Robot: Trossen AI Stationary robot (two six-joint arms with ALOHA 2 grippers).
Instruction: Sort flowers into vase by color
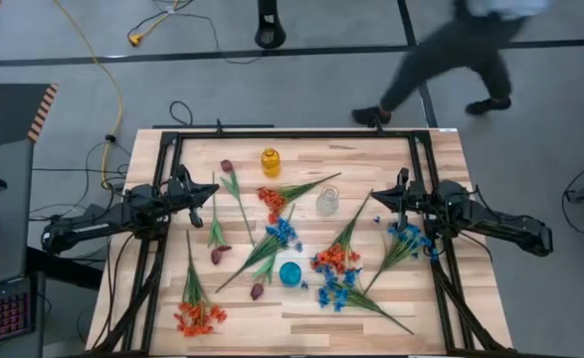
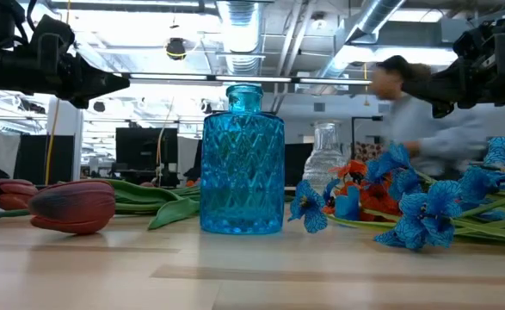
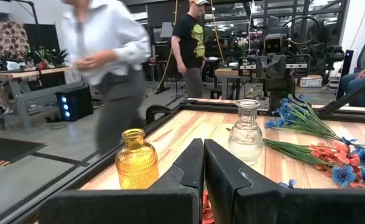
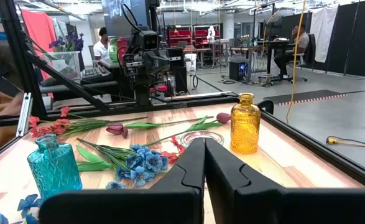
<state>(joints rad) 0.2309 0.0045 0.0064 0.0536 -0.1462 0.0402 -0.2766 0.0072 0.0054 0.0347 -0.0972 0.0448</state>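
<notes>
Flower sprays lie flat on the wooden table (image 1: 172,149). The orange-red clusters (image 1: 272,199) (image 1: 336,259) (image 1: 200,316), blue clusters (image 1: 282,234) (image 1: 333,291) (image 1: 409,237) and maroon buds (image 1: 226,166) (image 1: 216,255) (image 1: 257,290) are scattered. Three vases stand upright: amber (image 1: 270,161), clear (image 1: 327,202) and blue (image 1: 290,272). My left gripper (image 1: 212,192) hovers at the table's left, shut and empty (image 3: 204,163). My right gripper (image 1: 377,202) hovers at the right, beside the clear vase, shut and empty (image 4: 204,163).
A black frame (image 1: 292,132) runs around the work area. A person (image 1: 451,60) walks past beyond the table's far edge and also shows in the left wrist view (image 3: 104,56). Bare wood lies along the near edge (image 1: 301,333) and the far right corner.
</notes>
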